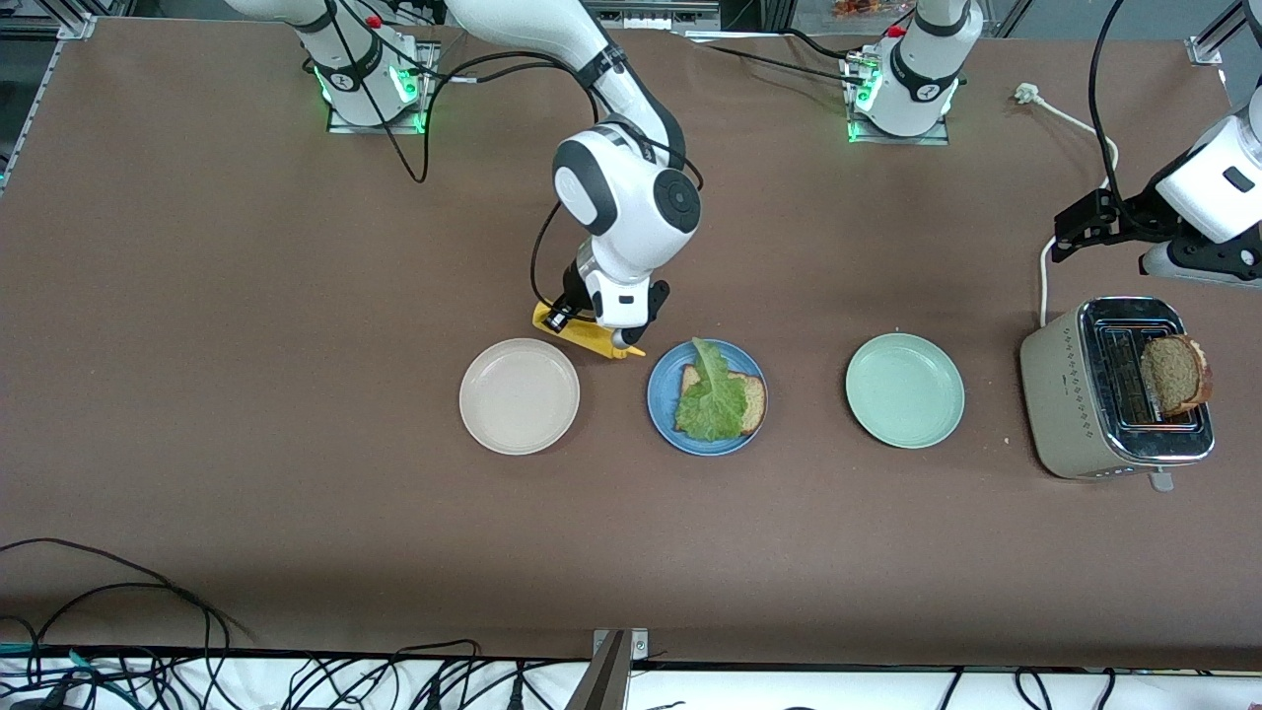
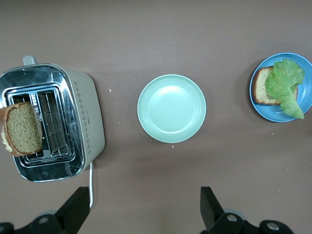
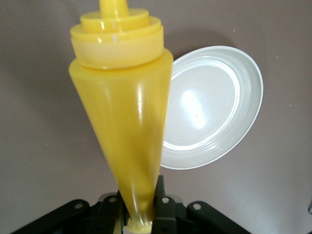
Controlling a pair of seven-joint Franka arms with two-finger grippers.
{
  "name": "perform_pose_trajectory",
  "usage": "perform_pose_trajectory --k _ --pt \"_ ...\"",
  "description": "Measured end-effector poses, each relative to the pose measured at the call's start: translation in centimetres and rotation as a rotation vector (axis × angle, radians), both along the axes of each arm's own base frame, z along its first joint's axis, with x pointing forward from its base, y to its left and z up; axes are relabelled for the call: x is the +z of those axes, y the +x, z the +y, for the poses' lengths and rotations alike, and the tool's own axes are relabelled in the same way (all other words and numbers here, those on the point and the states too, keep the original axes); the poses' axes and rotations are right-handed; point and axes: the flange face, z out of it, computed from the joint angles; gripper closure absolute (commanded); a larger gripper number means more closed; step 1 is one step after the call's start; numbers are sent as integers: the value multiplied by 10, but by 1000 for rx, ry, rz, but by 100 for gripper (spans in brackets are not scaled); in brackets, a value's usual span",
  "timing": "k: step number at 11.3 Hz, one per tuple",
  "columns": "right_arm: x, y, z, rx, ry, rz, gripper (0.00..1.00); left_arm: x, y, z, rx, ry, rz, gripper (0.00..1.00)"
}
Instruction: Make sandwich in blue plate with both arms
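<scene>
1. Three round plates sit in a row across the middle of the front view on a brown desk (image 1: 246, 394): a beige plate (image 1: 520, 396), a blue plate (image 1: 659, 399) and a pale green plate (image 1: 904, 390).
2. On the blue plate lies a bread slice (image 1: 753, 399), with a lettuce leaf (image 1: 710, 399) on top.
3. At middle right, a toaster (image 1: 1060, 394) holds a second bread slice (image 1: 1173, 375), sticking out of a slot.
4. Just above the beige and blue plates, the right tool (image 1: 603, 330) pinches a tilted yellow squeeze bottle (image 1: 592, 340), nozzle toward the blue plate.
5. At upper right, the left tool (image 1: 1080, 229) hangs above the toaster, fingers (image 2: 208, 207) spread, holding nothing.
</scene>
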Motion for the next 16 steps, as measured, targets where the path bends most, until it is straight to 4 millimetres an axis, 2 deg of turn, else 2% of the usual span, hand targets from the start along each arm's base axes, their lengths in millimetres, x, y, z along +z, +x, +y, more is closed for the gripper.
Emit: perform_pose_trajectory --k 2,7,11,16 --pt "-11 -6 10 4 -52 -20 100 0 0 0 0 0 0 0" --pt "-16 -12 22 24 -128 -40 100 0 0 0 0 0 0 0" --pt "-37 -22 33 50 -164 -45 100 0 0 0 0 0 0 0" --pt "-40 -24 38 61 -174 -59 100 0 0 0 0 0 0 0"
